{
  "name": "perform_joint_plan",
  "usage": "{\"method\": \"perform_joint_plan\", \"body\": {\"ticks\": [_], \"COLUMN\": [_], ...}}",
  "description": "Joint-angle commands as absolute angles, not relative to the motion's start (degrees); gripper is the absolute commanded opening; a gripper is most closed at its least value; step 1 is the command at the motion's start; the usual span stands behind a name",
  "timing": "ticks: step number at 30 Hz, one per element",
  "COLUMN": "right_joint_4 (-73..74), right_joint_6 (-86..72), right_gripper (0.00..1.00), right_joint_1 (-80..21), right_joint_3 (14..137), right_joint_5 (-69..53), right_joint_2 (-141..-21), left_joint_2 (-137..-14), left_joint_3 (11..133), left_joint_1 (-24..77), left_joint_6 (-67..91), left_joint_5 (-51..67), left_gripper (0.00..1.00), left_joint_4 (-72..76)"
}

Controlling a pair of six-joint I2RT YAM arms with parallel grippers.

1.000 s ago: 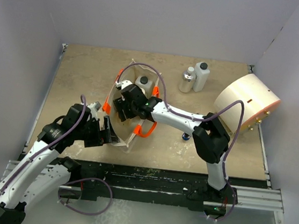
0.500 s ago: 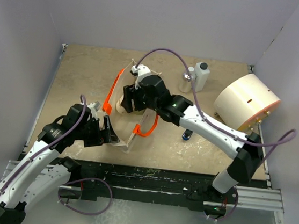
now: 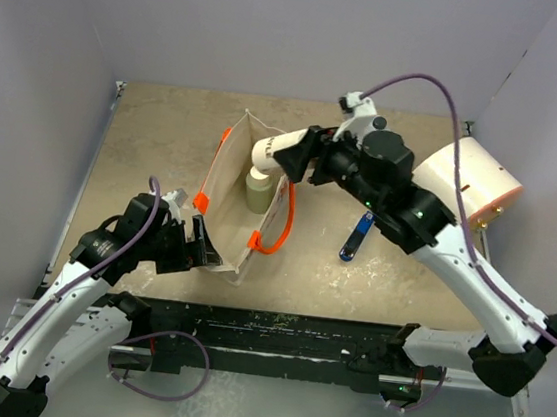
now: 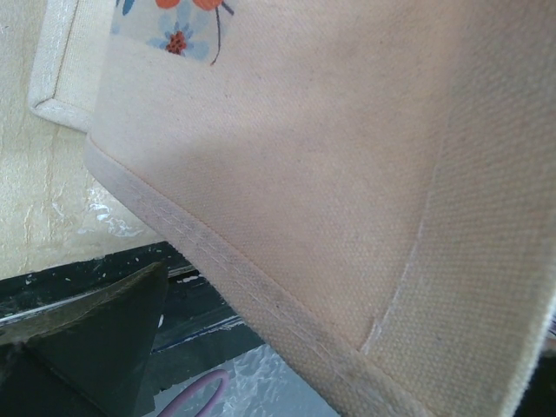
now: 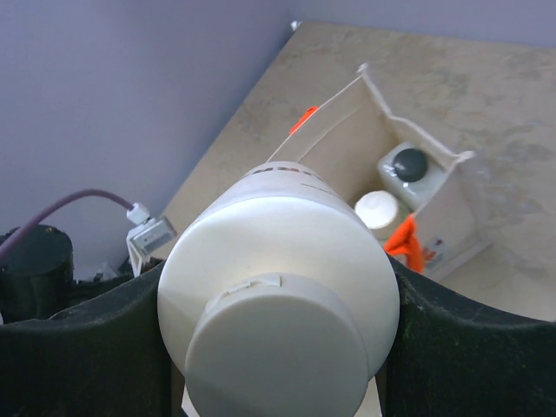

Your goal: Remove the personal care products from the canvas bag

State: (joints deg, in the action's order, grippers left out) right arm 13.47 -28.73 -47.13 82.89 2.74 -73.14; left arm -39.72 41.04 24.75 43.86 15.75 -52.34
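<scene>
Canvas bag (image 3: 227,203) stands open-mouthed near the middle of the desk (image 3: 155,144), its orange handles (image 3: 278,231) hanging at the sides. The right end effector (image 3: 293,156) hovers above the bag's far end and pinches a cream bottle (image 3: 268,153) between its two dark fingers (image 5: 78,347), holding it sideways, clear of the canvas. Below it an olive bottle (image 3: 258,192) with a cream cap stands inside the bag; the right wrist view also shows a white bottle (image 5: 407,167) with a dark cap beside it in the same end. The left end effector (image 3: 202,245) sits against the bag's near corner, canvas filling its wrist view; I cannot tell whether its jaws clamp the cloth. A flat blue stick (image 3: 356,237) lies on the desk right of the bag, and a big cream cylinder (image 3: 462,189) rests at the right edge.
</scene>
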Motion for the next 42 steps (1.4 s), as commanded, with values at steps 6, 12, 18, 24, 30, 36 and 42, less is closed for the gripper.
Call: {"method": "perform_joint_plan", "body": {"ticks": [6, 12, 18, 24, 30, 36, 42], "right_joint_4": [17.5, 11.9, 5.6, 3.2, 5.9, 8.0, 10.5], "right_joint_6": [-23.8, -24.2, -23.5, -20.5, -15.0, -15.0, -14.9], "right_gripper": [0.00, 0.00, 0.00, 0.00, 0.00, 0.00, 0.00], "right_joint_1": [-45.6, -41.1, -34.7, -30.0, -29.4, -28.3, -27.5], "right_joint_3": [76.4, 64.0, 64.3, 74.2, 89.3, 100.2, 105.6], "right_joint_5": [28.5, 27.7, 17.2, 14.4, 19.5, 19.4, 19.4], "right_joint_2": [-61.3, -63.5, -74.4, -89.8, -104.4, -114.0, -118.5], "left_joint_2": [-39.2, -39.4, -39.8, -39.6, -39.5, -39.3, -39.3], "left_joint_3": [43.1, 43.0, 42.9, 42.7, 42.5, 42.3, 42.2], "left_joint_1": [24.2, 23.2, 22.0, 20.7, 19.5, 19.1, 17.9], "left_joint_6": [42.6, 42.4, 41.7, 41.1, 40.7, 40.4, 39.5], "left_joint_5": [14.9, 15.4, 16.3, 17.5, 18.3, 18.9, 20.3], "left_gripper": [0.94, 0.94, 0.94, 0.94, 0.94, 0.94, 0.93], "left_joint_4": [-53.4, -53.1, -52.8, -52.3, -52.1, -52.0, -51.5]}}
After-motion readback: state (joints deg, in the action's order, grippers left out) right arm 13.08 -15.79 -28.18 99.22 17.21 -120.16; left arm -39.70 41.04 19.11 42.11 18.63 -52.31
